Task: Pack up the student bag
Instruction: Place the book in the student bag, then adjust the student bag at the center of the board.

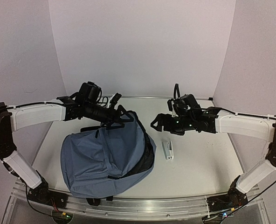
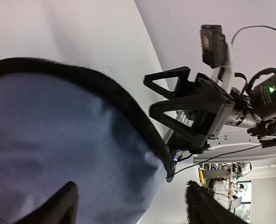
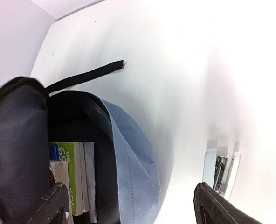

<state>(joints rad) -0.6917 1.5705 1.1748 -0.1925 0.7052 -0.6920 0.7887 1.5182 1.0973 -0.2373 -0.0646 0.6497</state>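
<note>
The student bag (image 1: 103, 161), a large slate-blue backpack, lies on the table with its black-lined mouth facing right. My left gripper (image 1: 116, 116) hovers over the bag's top edge. In the left wrist view its fingers stand wide apart, and the bag's fabric (image 2: 58, 140) and black zip edge (image 2: 128, 112) fill the space below; neither finger presses on it. My right gripper (image 1: 157, 123) is open just right of the mouth. Its wrist view looks into the bag (image 3: 128, 158), where a green book (image 3: 69, 172) and other books stand inside.
A small white and light-blue stapler (image 1: 167, 150) lies on the table (image 1: 203, 158) right of the bag and shows near my right gripper's finger (image 3: 220, 168). A black strap (image 3: 86, 74) trails from the bag. Grey walls close in the back and sides.
</note>
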